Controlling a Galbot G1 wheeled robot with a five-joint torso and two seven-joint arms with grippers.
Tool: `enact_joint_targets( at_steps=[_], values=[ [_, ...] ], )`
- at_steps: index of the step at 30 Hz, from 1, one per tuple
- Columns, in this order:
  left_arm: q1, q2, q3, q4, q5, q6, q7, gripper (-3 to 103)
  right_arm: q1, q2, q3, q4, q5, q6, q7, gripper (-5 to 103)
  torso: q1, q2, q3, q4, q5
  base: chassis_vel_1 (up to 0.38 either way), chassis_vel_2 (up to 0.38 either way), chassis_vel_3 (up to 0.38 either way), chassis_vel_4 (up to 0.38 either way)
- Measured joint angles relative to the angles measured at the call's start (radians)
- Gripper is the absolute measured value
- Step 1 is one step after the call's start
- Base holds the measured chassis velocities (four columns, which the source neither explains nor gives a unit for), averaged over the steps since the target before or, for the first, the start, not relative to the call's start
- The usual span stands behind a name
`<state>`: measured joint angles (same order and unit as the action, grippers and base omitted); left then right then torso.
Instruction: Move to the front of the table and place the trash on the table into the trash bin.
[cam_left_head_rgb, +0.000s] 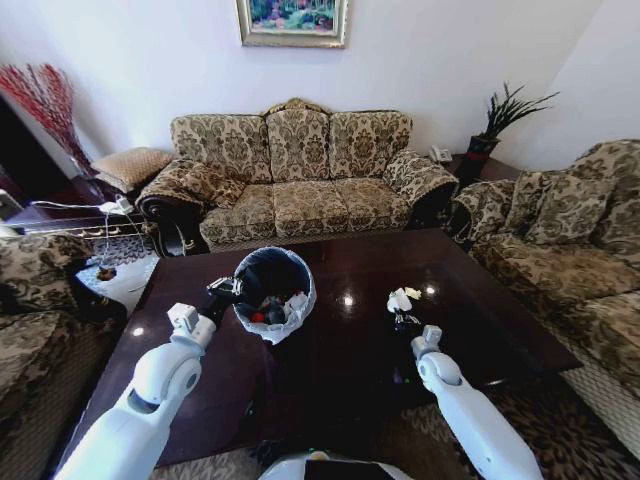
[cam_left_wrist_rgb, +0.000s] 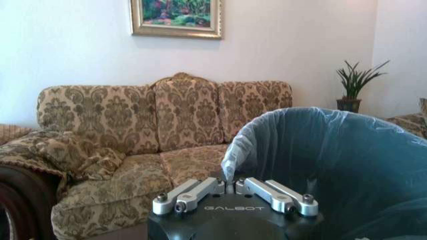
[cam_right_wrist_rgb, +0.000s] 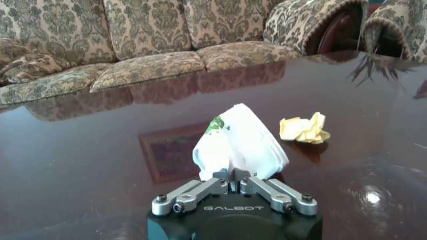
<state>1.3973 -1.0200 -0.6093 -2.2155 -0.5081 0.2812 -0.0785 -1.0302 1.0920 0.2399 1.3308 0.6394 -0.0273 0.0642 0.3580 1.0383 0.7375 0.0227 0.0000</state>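
Already my left gripper (cam_left_wrist_rgb: 230, 186) pinches the bin (cam_left_head_rgb: 272, 292) rim, litter inside, while my right gripper (cam_right_wrist_rgb: 235, 181) pinches a white wrapper (cam_right_wrist_rgb: 239, 145); one yellowish wad (cam_right_wrist_rgb: 305, 129) remains on the table (cam_left_head_rgb: 500, 330).

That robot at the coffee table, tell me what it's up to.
It is clearing litter. The left gripper is shut on the bag-lined rim of the trash bin standing on the table. The right gripper is shut on a white wrapper. A yellow paper ball lies on the table beside it.

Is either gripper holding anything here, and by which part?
Left gripper pinches the trash bin liner at its rim. Right gripper is shut on the white wrapper, at its lower edge.
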Motion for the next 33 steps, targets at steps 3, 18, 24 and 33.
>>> enact_joint_targets(
  at_steps=[3,18,24,33],
  values=[
    [-0.002,0.000,0.000,0.003,-0.001,-0.001,0.000,3,0.008,0.002,-0.005,-0.007,0.000,0.002,0.000,1,0.000,0.000,0.000,0.0000,0.0000,0.000,0.000,0.000,0.000],
    [-0.015,0.005,0.019,0.018,-0.001,-0.001,0.002,3,-0.027,-0.130,-0.038,0.508,0.103,-0.062,0.074,1,0.000,0.000,0.000,-0.0004,0.0000,0.000,0.000,0.000,0.000],
    [-0.022,-0.001,0.035,0.025,0.002,0.012,0.003,3,0.116,-0.230,-0.195,0.764,0.294,-0.128,0.142,1,0.000,0.000,0.000,0.0004,-0.0002,0.000,0.000,0.000,0.000],
    [-0.013,0.007,0.037,0.019,0.008,0.015,0.005,3,0.379,-0.368,-0.343,0.994,0.537,-0.236,0.091,1,0.000,0.000,0.000,-0.0001,-0.0002,0.000,0.000,0.000,0.000]
  ],
)
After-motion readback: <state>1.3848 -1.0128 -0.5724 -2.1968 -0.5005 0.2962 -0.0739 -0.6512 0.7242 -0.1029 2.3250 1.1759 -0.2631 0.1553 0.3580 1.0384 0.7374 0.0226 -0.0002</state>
